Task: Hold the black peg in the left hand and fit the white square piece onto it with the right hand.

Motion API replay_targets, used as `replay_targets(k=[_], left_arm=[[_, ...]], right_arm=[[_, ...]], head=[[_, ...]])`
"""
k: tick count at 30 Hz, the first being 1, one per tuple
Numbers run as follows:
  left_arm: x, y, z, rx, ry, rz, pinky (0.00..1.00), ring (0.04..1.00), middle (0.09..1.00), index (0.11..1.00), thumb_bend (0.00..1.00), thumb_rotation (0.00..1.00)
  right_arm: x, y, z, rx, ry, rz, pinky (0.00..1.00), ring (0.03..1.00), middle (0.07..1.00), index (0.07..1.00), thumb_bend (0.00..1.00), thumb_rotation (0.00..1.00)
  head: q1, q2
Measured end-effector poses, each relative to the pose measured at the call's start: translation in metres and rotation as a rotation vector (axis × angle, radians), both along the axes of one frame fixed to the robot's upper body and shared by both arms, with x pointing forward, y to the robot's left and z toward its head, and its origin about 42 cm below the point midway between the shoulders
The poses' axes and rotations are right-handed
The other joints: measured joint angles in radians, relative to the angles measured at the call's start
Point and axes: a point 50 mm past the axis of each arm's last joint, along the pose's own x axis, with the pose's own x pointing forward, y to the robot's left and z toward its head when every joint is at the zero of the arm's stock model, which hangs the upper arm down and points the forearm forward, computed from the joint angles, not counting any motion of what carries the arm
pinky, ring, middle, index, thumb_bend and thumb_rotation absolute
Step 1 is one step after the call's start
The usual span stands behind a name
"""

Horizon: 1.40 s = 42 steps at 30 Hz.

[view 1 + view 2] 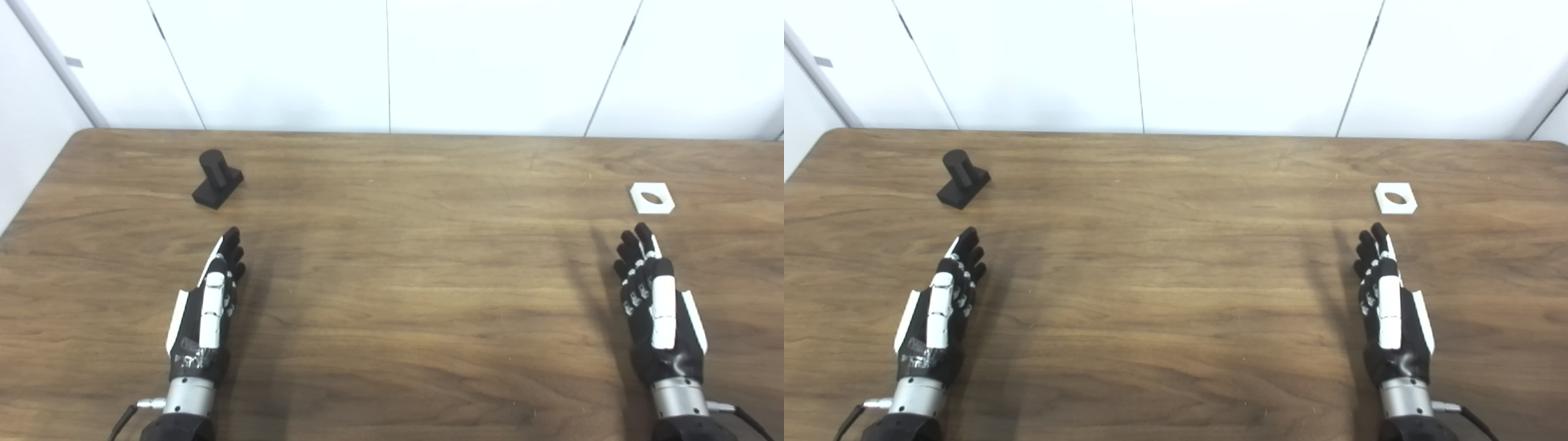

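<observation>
Nothing done yet: left hand (205, 312) and right hand (655, 309) empty, fingers extended; peg (217, 178) at ten o'clock, square (652, 198) at two.

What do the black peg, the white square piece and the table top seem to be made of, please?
Black peg: probably matte plastic, perhaps printed; uniform dull black with no glints. White square piece: likely the same kind of matte plastic; flat even white, clean round hole. Table: wood or wood-look laminate; brown grain streaks with a soft satin sheen. The pictures cannot settle which.
</observation>
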Motion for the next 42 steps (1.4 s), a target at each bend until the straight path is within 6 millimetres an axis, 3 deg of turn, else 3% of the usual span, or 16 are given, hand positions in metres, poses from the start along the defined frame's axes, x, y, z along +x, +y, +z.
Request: replay_targets(k=[10, 28, 32, 42], left_arm=[[0.000, 0.000, 0.000, 0.003, 0.000, -0.001, 1.00, 1.000, 1.000, 0.981, 0.39, 0.97], [-0.001, -0.009, -0.004, 0.033, -0.002, 0.006, 1.00, 0.993, 0.982, 0.952, 0.39, 0.92], [-0.001, -0.013, -0.006, 0.035, -0.011, 0.003, 1.00, 0.996, 0.983, 0.951, 0.38, 0.93], [0.000, -0.016, -0.008, 0.057, -0.012, 0.001, 1.00, 0.991, 0.976, 0.940, 0.38, 0.91]], right_arm=[[0.000, 0.000, 0.000, 0.003, 0.000, -0.001, 1.00, 0.978, 0.969, 0.977, 0.48, 1.00], [0.000, -0.005, -0.002, 0.025, -0.003, 0.019, 1.00, 1.000, 0.998, 1.000, 0.50, 1.00], [0.000, -0.005, -0.002, 0.038, -0.006, 0.022, 1.00, 1.000, 1.000, 1.000, 0.52, 1.00], [0.001, -0.007, -0.003, 0.044, -0.020, 0.023, 1.00, 0.993, 0.995, 0.990, 0.53, 1.00]], head=[[0.005, -0.005], [0.212, -0.158], [0.227, -0.178], [0.233, -0.184]])
